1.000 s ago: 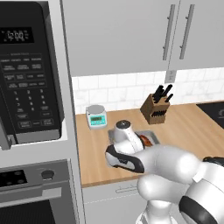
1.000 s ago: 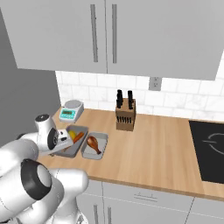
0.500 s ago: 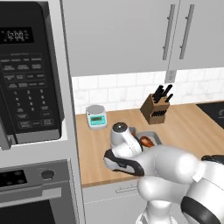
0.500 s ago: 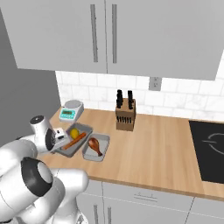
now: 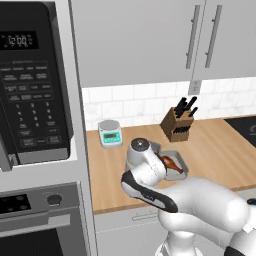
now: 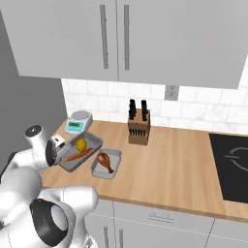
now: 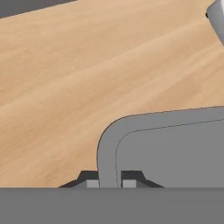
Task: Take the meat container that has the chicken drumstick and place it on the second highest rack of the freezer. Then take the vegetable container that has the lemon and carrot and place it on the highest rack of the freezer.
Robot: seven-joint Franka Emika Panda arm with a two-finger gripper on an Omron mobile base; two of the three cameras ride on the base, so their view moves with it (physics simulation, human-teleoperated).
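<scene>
Meat container [image 6: 106, 163]: we see a grey rectangular tray lying flat on the wooden table [image 6: 169, 164], near the front edge. Its long axis runs from the front edge toward the tiled wall, a little slanted.
Chicken drumstick [image 6: 104, 161]: it lies inside the meat container, along the tray's long axis; the thick brown end points to the wall, the thin bone end to the front edge.
Vegetable container [image 6: 80, 152]: a second grey tray, just beside the meat container on its left in the right base view. It looks tilted, the near end raised. Its long axis also runs front to back.
Lemon [image 6: 81, 144] and carrot [image 6: 78, 155]: both are in the vegetable container; the carrot lies across the tray, slanted, and the lemon is behind it.
Fingers [image 7: 109, 180]: in the hand view we see the two dark tips closed on the grey rim of a tray at its rounded corner, one tip on each side of the wall. In the right base view the hand is at the near end of the vegetable container.
Kitchen scale [image 6: 79, 121]: it stands behind the trays, near the wall.
Knife block [image 6: 138, 127]: it stands upright to the right of the scale, well apart from the trays.
</scene>
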